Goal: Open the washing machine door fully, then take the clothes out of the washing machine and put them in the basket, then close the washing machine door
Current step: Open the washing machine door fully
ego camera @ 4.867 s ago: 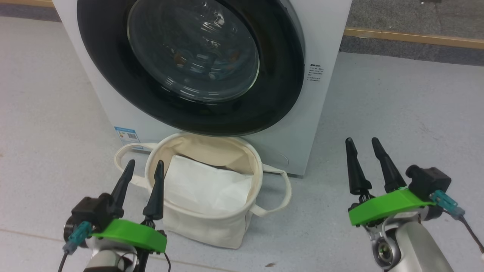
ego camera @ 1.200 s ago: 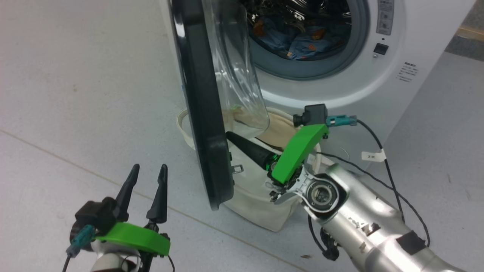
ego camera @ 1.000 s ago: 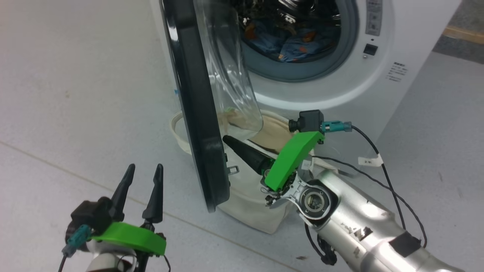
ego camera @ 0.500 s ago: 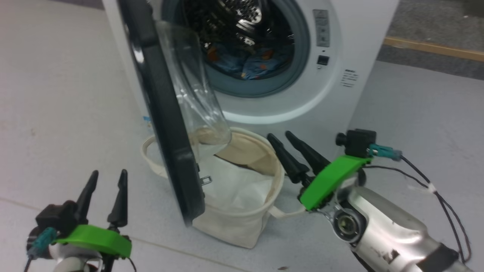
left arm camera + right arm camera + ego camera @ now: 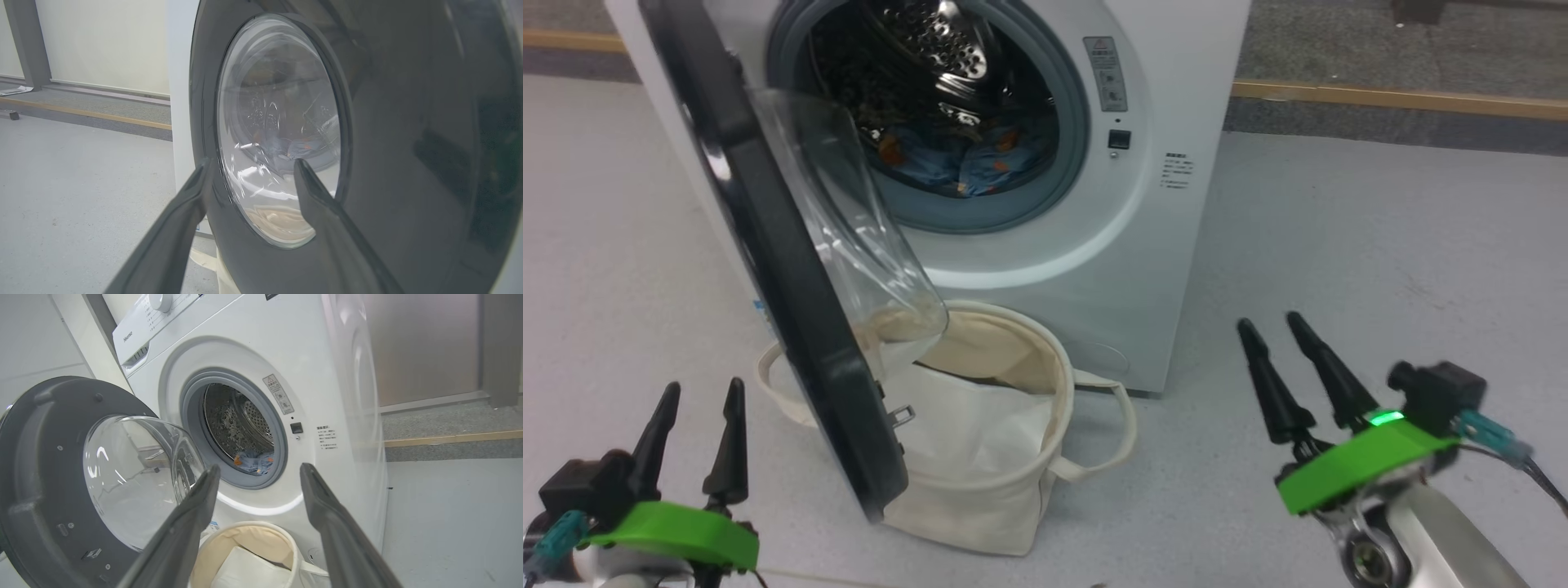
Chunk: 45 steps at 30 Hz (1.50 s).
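Basket partly behind door.

1. Light was bright and even from overhead; shadows on the floor were faint and soft.
2. White glints sat on the door glass and the steel drum.
3. Near fingers at bottom centre of both wrist views were blurred.
4. Straight lines bowed toward the wrist-view edges.
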Tool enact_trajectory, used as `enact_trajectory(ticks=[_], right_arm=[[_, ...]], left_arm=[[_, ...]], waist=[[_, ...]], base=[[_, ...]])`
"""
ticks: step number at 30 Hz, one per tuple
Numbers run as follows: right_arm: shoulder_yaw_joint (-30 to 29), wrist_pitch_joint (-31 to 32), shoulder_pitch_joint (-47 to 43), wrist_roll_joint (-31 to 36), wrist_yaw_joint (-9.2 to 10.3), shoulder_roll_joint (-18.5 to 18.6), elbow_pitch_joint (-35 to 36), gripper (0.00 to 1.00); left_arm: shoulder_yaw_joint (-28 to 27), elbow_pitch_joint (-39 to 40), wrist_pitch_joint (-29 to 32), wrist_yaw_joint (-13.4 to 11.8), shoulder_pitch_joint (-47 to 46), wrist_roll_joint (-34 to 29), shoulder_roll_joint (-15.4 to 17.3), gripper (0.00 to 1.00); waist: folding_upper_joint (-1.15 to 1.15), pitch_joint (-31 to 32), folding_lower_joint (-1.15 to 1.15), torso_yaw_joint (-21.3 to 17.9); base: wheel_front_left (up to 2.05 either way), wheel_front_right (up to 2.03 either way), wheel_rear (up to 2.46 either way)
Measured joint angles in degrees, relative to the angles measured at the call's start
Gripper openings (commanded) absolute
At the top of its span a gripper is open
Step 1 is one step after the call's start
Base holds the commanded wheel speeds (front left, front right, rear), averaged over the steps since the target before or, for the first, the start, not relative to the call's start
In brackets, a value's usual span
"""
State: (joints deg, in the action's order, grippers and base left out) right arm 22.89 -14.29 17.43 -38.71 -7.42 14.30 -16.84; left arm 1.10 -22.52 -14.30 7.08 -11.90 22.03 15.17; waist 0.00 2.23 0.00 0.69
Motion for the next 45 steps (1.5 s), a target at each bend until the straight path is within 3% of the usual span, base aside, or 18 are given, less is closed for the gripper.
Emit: enact_trajectory(ticks=[5, 13, 22, 45], right_arm=[[-5.8, 0.0, -4.7, 5.3, 0.0, -0.5, 2.9, 1.0], [-9.3, 0.0, -6.3, 11.4, -0.01, -1.0, -0.4, 1.0], [-13.9, 0.0, -9.1, 14.0, -0.01, -2.4, 0.1, 1.0], [-14.8, 0.0, -9.7, 15.9, -0.01, -2.9, 0.1, 1.0]], left_arm=[[-0.5, 0.2, 0.0, -0.5, 1.3, 0.0, 0.9, 1.0], [-0.9, 1.0, 0.0, -0.6, 1.6, 0.9, 0.9, 1.0], [-0.5, 0.8, 0.1, -0.7, 1.6, 1.0, 1.0, 1.0], [0.5, 0.5, 0.2, -0.9, 1.6, 2.4, 1.4, 1.0]], waist=[[0.0, 0.0, 0.0, -1.4], [0.0, -0.8, 0.0, -1.4], [0.0, 0.0, 0.0, -0.7], [0.0, -0.3, 0.0, -0.9]], base=[[0.0, 0.0, 0.0], [0.0, 0.0, 0.0], [0.0, 0.0, 0.0], [0.0, 0.0, 0.0]])
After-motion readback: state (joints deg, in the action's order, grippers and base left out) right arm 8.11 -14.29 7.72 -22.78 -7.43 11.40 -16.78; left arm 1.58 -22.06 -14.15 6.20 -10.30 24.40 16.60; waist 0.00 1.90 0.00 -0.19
